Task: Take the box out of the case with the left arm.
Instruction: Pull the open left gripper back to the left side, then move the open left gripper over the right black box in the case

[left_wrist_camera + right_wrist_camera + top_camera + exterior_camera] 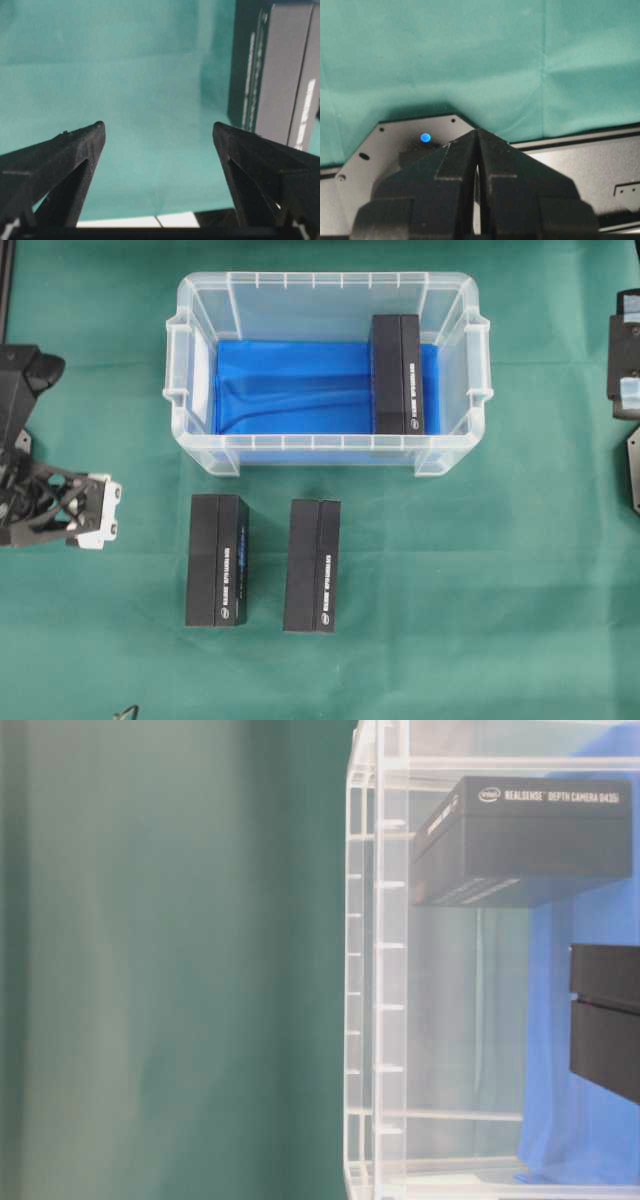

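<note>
One box [398,374] left in the case [325,450], lying flat on the blue sheet [290,385] at the right end, near the right wall and spanning nearly front wall to back wall. Two matching boxes sit out on the green surface [480,590] just in front of the case: left outside box [217,559], right outside box [312,565].

Left hand [113,515] is low at the left edge of the overhead view, well apart from the case, fingers spread wide, nothing between them. Its wrist cam shows bare cloth between the tips and a box edge off to the right. Right hand [478,150] is parked at the far right, fingers pressed together, empty.

Handling, my read:
- Rigid retail carton, printed matte black. Looks stiff and probably light. Should take a firm pinch without crushing.
- Smooth card faces, so some slip risk if pinched near an edge.
- A seam runs lengthwise along the top; likely a sleeve or lid join, so avoid prying there.
- Best grip: across the narrow width, mid-length, fingers down the two long sides. The right long side is a small gap off the case wall, so finger clearance there looks tight. May need to nudge it leftward first, or grip nearer an end.
- Lift straight up to clear the tall rim.
</note>
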Available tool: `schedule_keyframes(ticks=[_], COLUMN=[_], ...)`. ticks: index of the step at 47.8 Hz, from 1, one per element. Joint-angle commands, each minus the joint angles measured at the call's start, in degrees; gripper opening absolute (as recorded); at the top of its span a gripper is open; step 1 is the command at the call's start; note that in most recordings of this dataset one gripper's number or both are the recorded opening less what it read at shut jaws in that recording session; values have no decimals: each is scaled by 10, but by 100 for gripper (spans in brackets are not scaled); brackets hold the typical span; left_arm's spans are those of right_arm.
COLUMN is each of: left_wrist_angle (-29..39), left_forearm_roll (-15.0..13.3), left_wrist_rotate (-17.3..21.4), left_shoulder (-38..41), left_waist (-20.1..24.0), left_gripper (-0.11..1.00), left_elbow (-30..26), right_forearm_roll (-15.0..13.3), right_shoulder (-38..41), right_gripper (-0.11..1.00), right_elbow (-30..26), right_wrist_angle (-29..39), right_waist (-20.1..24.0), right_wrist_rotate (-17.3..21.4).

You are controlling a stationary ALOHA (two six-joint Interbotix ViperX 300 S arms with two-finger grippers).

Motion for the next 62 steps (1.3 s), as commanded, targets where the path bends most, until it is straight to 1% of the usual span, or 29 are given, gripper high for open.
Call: schedule_keyframes(ticks=[1,6,13,15,25,33,36,39,44,62], left_wrist_angle=[0,0,1,1,1,1,1,1,1,1], left_forearm_roll=[3,2,-1,-1,-4,-11,-16,-21,-24,-32], left_wrist_rotate=[24,84,151,177,273,338,356,367,374,372], left_shoulder=[-11,-24,-46,-54,-75,-75,-73,-71,-69,-68], left_waist=[25,72,150,178,278,338,354,366,373,373], left_gripper=[84,85,84,84,84,84,84,84,84,84], left_elbow=[-4,1,11,16,26,25,24,22,21,18], right_forearm_roll=[-2,-2,-2,-2,-2,-2,-2,-2,-2,-1], right_shoulder=[0,1,0,0,0,0,0,1,0,0], right_gripper=[0,0,0,0,0,0,0,0,0,0], right_elbow=[-5,-5,-5,-5,-4,-4,-4,-4,-4,-4], right_wrist_angle=[-3,-3,-3,-3,-2,-2,-2,-3,-2,-3], right_waist=[-1,-1,-1,-1,-1,-1,-1,-1,-1,-1], right_wrist_rotate=[0,1,1,1,1,1,0,1,1,0])
